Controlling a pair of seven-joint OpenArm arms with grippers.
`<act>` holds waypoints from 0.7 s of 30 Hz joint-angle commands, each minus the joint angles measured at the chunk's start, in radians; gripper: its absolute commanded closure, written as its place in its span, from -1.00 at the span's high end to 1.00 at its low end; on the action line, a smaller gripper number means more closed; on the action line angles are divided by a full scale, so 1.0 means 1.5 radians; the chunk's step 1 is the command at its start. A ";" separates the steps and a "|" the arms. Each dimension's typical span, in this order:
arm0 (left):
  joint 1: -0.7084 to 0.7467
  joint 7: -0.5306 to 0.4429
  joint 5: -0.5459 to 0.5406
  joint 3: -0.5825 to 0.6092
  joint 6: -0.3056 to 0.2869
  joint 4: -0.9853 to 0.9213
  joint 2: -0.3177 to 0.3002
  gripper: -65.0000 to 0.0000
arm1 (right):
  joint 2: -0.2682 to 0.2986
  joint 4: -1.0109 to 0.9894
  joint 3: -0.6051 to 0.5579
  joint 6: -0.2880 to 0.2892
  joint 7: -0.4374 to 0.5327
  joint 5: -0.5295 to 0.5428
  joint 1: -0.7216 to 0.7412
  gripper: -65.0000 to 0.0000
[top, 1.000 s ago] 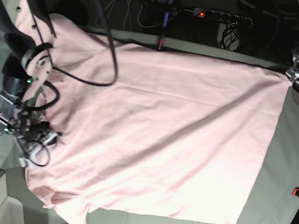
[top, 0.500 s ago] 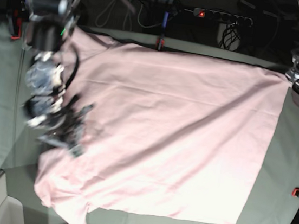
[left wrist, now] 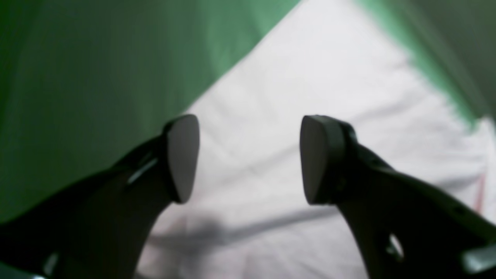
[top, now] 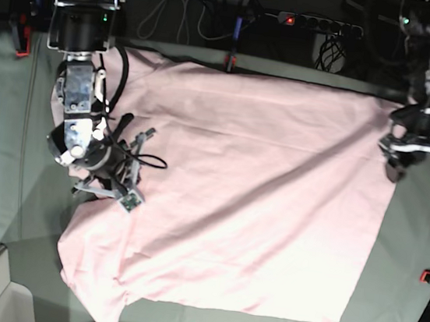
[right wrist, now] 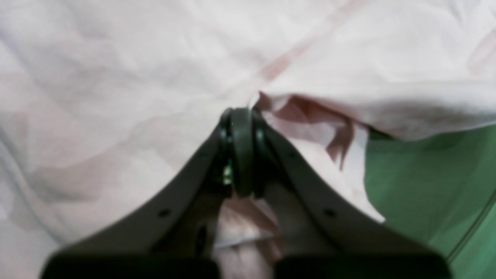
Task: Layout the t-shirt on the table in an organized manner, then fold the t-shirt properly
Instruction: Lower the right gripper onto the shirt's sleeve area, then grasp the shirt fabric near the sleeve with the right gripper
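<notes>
The t-shirt (top: 234, 195) is spread across most of the counter (top: 407, 255), plain side up, with no print seen from the base view; the body lies fairly flat, crossed by long diagonal creases, while the end nearer the right arm is gathered and a sleeve-like flap hangs toward the near edge. The right hand (right wrist: 242, 116) is clamped fully together, and in the right wrist view a folded ridge of pink fabric is seen meeting its tips, so a pinch of the shirt appears to be held, though how much cloth is caught cannot be told. The left hand (left wrist: 248, 159) is held wide apart with nothing between its pads (left wrist: 182, 155), poised just above the shirt's corner at the opposite end, where bare green counter shows on either side of the cloth. The laying-out stage is judged to be in hand, with folding not yet begun. For it to be done well, the open hand is best lowered onto the hem corner and closed on both layers, so that tension can be drawn evenly between the two ends. The bunched end should be drawn outward low over the counter, not lifted high, so that the diagonal creases are smoothed and not deepened.
</notes>
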 commanded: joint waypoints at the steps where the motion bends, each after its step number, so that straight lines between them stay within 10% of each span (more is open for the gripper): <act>1: -0.015 -0.021 0.014 0.000 -0.008 -0.006 -0.006 0.22 | 0.013 0.025 0.002 -0.003 0.008 0.005 0.003 -1.00; 13: -0.048 -0.025 0.069 -0.001 -0.008 -0.098 -0.008 0.22 | 0.012 0.099 0.170 -0.003 -0.028 0.057 0.039 -0.13; 21: -0.053 -0.025 0.069 -0.002 -0.008 -0.138 -0.009 0.22 | 0.065 -0.228 0.288 -0.003 -0.022 0.074 0.243 -0.02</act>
